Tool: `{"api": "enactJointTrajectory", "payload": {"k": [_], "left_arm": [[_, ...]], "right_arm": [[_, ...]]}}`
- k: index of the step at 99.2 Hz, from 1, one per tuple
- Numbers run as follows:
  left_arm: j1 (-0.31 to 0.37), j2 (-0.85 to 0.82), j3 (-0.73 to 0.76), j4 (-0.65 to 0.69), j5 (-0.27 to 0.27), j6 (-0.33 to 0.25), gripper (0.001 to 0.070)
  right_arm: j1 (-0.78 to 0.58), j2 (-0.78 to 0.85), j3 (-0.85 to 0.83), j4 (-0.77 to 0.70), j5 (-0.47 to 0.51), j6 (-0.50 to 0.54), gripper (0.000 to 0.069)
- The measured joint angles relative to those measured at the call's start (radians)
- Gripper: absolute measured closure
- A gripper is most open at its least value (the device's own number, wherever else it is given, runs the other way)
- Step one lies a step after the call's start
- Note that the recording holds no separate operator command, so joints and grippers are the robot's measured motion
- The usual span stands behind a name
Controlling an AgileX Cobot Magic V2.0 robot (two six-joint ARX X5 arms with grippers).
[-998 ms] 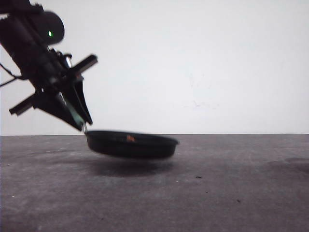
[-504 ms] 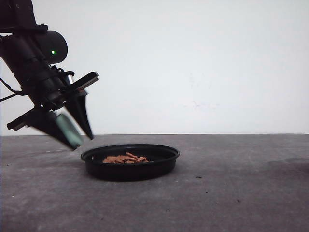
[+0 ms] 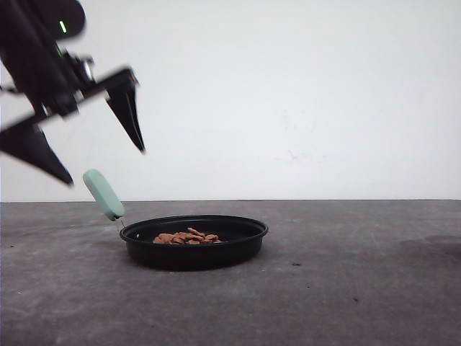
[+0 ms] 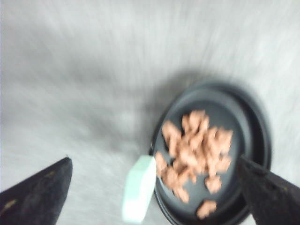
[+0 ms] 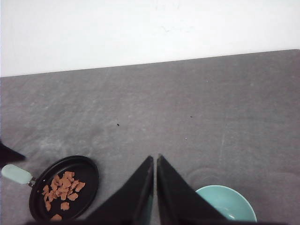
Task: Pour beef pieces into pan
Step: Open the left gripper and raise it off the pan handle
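black pan (image 3: 193, 241) sits on the surface with beef (image 3: 187, 236) inside. its handle (image 3: 104, 194) points up toward the left gripper (image 3: 101, 155), wide apart just above. right gripper (image 5: 154, 161) is pressed together.

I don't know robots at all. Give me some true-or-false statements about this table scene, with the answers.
1. The beef pieces lie in the pan. True.
2. The left gripper is clamped on the pan's handle. False: its jaws are spread and it hangs above the handle, not touching it.
3. The right gripper has its fingers together. True.
4. The pan hangs in the air. False: it sits flat on the table.
5. The green bowl is full of beef. False: none shows in it.
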Motion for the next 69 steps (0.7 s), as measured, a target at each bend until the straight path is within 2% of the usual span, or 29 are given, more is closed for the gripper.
{"api": "enactJointTrajectory", "payload": {"k": [20,30,34,46,50,58,69], "left_arm": [[0.064,-0.233,0.0,0.007,-0.105,0.011,0.0014],[0.074,-0.383,0.0,0.01,-0.163,0.038,0.0034],[0.074,-0.44,0.0,0.006,-0.189,0.056,0.0109],[0.071,-0.591,0.0,-0.025,-0.279,0.109,0.0482],[0.071,-0.628,0.0,-0.029,-0.302,0.119,0.0577],[0.071,-0.706,-0.034,0.001,-0.334,0.14,0.0652],[0.071,-0.84,-0.164,0.058,-0.352,0.169,0.0675]], "right_arm": [[0.0,0.002,0.0,0.003,0.005,-0.032,0.0681],[0.0,0.002,-0.002,0.027,0.045,-0.075,0.0681],[0.0,0.002,-0.005,0.044,0.06,-0.096,0.0681],[0.0,-0.019,-0.032,0.08,0.102,-0.138,0.0681],[0.0,-0.033,-0.051,0.103,0.117,-0.147,0.0681],[0.0,-0.079,-0.109,0.172,0.126,-0.171,0.0681],[0.0,-0.179,-0.224,0.269,0.126,-0.212,0.0681]]}}
